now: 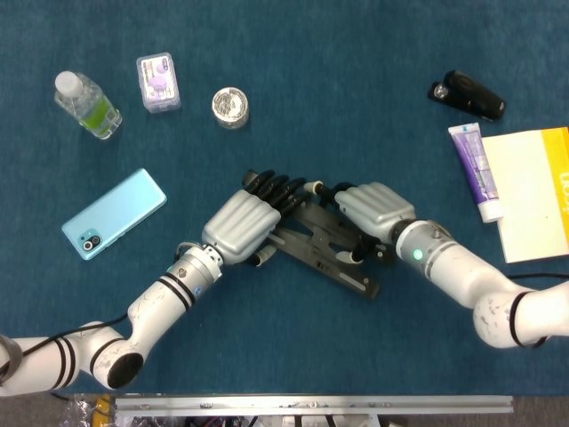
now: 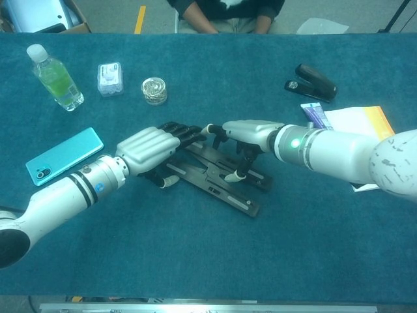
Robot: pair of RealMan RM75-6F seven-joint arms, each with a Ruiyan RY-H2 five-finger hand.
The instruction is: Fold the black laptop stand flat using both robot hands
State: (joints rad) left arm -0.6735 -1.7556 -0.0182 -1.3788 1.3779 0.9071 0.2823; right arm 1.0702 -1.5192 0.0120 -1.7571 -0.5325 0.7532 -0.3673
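Stand [image 1: 331,251] nearly flat | L hand [image 1: 242,228] + R hand [image 1: 369,208] pressing it

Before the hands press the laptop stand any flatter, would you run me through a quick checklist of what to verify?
1. Black laptop stand nearly collapsed, its two rails close together: ok.
2. Left hand resting on the stand's left end: ok.
3. Right hand resting on the stand's right side: ok.
4. Fingers clear of the closing rails: cannot tell, both hands cover the joints.
5. Light blue smartphone and round metal tin apart from the stand: ok.
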